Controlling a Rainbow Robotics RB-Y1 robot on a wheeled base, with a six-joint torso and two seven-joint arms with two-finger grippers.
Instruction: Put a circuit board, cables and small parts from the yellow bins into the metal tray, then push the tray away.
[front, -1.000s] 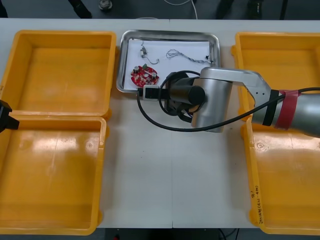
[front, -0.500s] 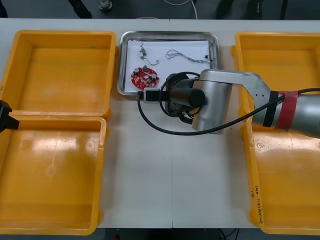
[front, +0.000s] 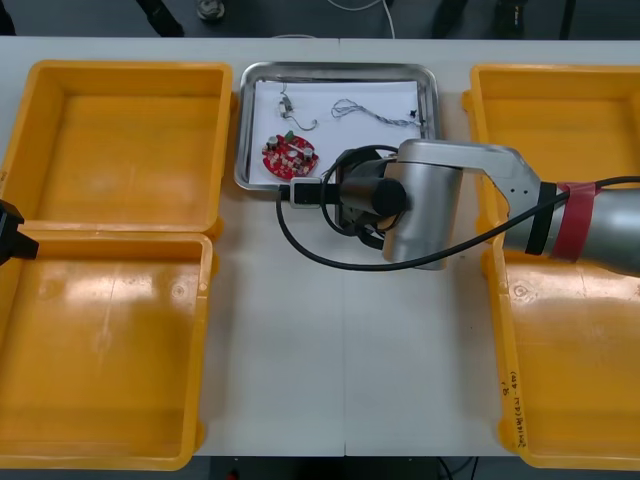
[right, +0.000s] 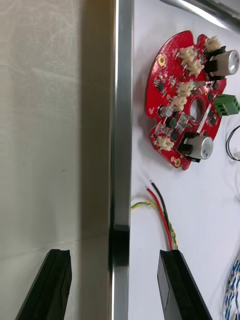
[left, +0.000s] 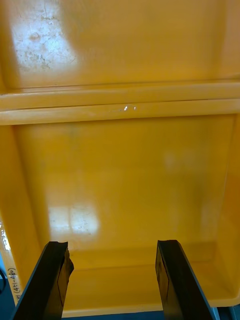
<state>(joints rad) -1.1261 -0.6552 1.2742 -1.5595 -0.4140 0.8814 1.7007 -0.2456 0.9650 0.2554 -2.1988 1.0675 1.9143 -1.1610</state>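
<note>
Counted: four yellow bins (front: 120, 130), one shiny metal tray (front: 340, 67), one round red circuit board (front: 289, 154). Right fingers (right: 175, 280) held open astride rim, left fingers (left: 55, 275) held open over bin.

In the front view the right arm's silver wrist (front: 420, 215) lies over the near right corner of the metal tray (front: 340, 70), hiding that corner and whatever lies beneath; the two right-hand yellow bins (front: 560, 130) run off the edge, as does the left arm's black end (front: 10, 238); a thin bent piece (front: 296, 112) beyond the circuit board (front: 289, 153) is too small to tell cable from metal part. In the right wrist view the red and yellow cable (right: 161, 210) passes behind one finger (right: 177, 285) of the right gripper (right: 114, 255); the blue and white cable (right: 234, 290) is cut off beside that finger; a thin wire (right: 230, 145) past the board leaves the frame.
</note>
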